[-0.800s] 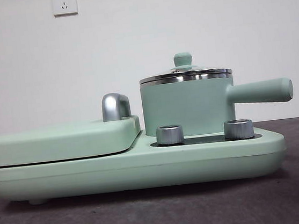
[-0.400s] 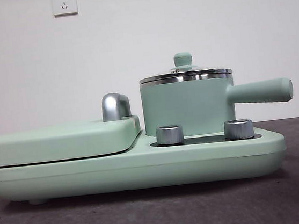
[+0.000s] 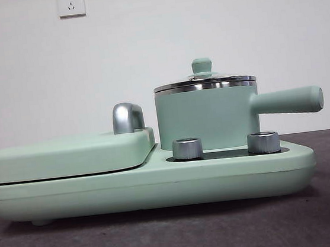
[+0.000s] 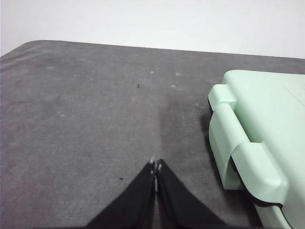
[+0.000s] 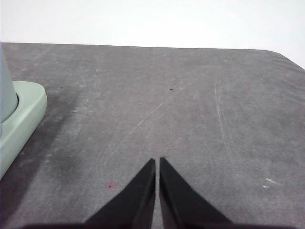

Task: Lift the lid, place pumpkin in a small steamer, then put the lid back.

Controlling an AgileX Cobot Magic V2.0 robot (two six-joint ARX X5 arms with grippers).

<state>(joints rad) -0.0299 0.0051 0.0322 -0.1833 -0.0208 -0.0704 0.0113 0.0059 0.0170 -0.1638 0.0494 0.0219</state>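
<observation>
No step of the task is under way: the lid (image 3: 204, 81) sits on the small steamer (image 3: 206, 119), which stands on the right half of the mint-green cooker base (image 3: 148, 188), its long handle pointing right. The flat griddle cover (image 3: 67, 156) lies shut on the left half. The pumpkin shows in no view, so its place cannot be told.

The left hand (image 4: 155, 167) hangs over bare bench (image 4: 86, 119) beside the cooker's left end, jaws pressed together and holding nothing. The right hand (image 5: 157, 163) waits over the bench off the cooker's right end, jaws likewise together and empty.

The first move, as I judge it, calls for one hand to open, travel to the small knob (image 3: 201, 66) and grip it squarely before lifting straight up.
</observation>
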